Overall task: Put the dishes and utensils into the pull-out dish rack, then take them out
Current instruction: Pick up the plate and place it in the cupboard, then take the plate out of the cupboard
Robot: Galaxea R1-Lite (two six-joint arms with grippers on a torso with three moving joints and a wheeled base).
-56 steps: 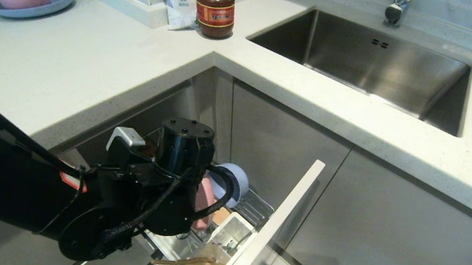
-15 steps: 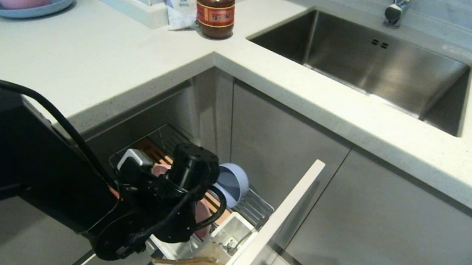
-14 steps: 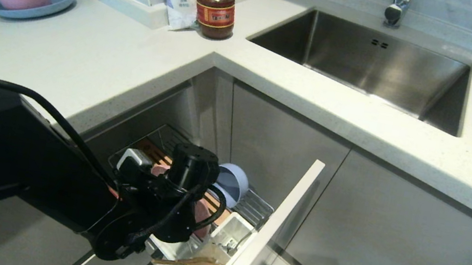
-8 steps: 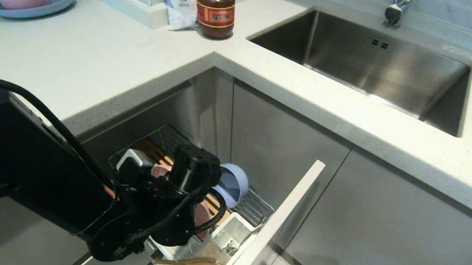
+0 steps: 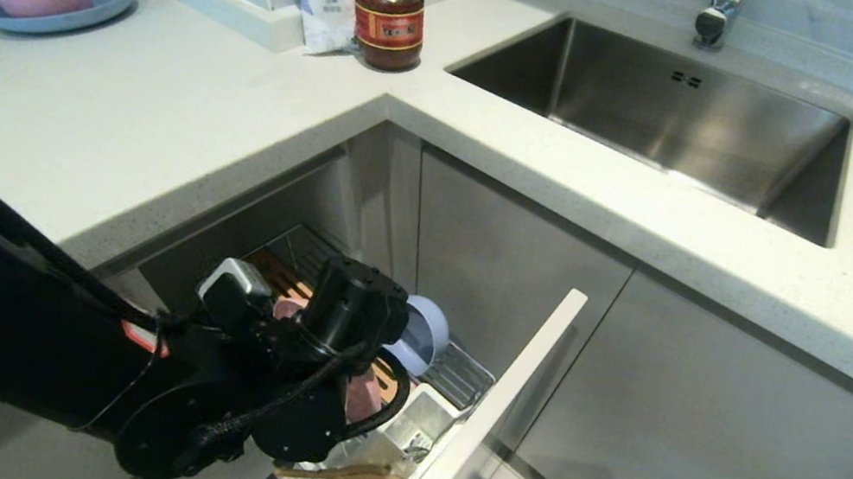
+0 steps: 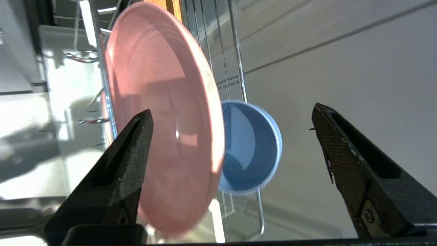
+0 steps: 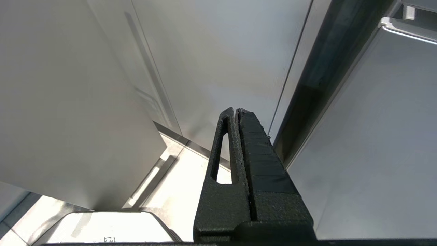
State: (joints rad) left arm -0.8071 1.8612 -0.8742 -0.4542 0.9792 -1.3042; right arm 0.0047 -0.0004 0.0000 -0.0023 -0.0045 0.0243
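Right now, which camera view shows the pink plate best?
The left wrist view: the pink plate is large left of centre, standing on edge in the wire rack, in front of the blue-grey bowl. The head view shows only a pink sliver behind the left arm. The right wrist view shows none of it.

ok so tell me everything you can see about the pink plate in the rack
The pink plate is round, glossy, with a shallow well and raised rim, plastic-looking. It stands on edge in the pull-out dish rack, among the chrome wires, beside the blue-grey bowl, which also stands on edge. The left gripper has its jaws spread wide around the plate, not clamping it.
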